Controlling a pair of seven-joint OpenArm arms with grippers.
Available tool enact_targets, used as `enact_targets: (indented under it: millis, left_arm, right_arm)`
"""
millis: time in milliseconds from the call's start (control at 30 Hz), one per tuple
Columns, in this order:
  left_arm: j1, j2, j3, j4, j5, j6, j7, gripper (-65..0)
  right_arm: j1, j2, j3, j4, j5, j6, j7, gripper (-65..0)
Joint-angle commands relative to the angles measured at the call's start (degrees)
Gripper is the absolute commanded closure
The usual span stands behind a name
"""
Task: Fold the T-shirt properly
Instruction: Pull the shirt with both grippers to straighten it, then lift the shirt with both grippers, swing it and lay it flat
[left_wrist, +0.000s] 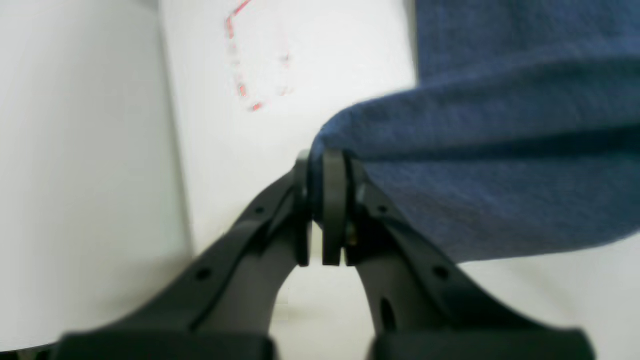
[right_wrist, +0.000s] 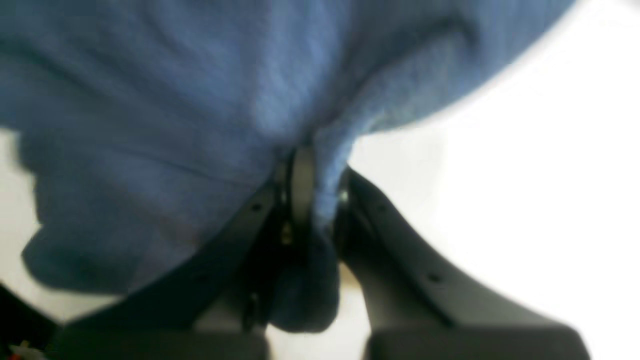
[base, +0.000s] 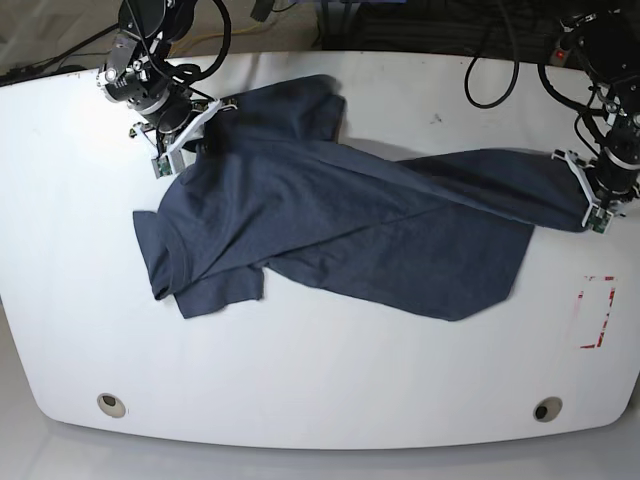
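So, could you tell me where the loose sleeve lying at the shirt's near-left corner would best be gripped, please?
Probably at the sleeve's outer hem, coming from the table's left side. That edge lies flat and bare, clear of the T-shirt's folded body. Both end effectors, left and right, are already shut on other parts of the shirt, so one must let go first.

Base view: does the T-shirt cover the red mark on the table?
No, the red mark lies bare on the table, beside the T-shirt.
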Motion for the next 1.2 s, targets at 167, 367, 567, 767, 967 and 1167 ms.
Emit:
enact_targets:
  millis: [167, 367, 567, 767, 967, 1167]
  left_arm:
    - [2.22, 1.63, 5.76, -0.19, -0.56, 1.92, -5.69, 0.0]
    - [-3.32, 1.63, 13.41, -0.02, -0.47, 7.19, -5.43, 0.0]
    - [-12.73, 1.8, 19.56, -0.28, 4.63, 9.04, -1.73, 0.0]
    - [-21.43, 2.86, 20.44, -0.28, 5.07, 8.95, 0.03, 0.0]
    - [-29.61, 2.59, 20.53, -0.28, 5.07, 8.86, 1.78, 0.0]
    - [-38.31, -0.4, 20.35, -0.28, 5.07, 6.14, 2.05, 0.0]
  right_arm:
    - [-2.51, 0.52, -0.03, 6.05, 0.92, 0.32, 0.89, 0.0]
    - [1.62, 4.3, -0.11, 8.16, 0.92, 0.32, 0.63, 0.0]
    - [10.67, 10.81, -0.03, 8.08, 0.92, 0.32, -3.07, 0.0]
    - [22.72, 15.99, -0.38, 7.81, 0.83, 0.32, -6.67, 0.0]
    - [34.59, 21.18, -2.49, 3.94, 0.83, 0.32, -7.46, 0.0]
    - [47.42, 26.98, -9.78, -0.8, 0.92, 0.32, -7.46, 0.0]
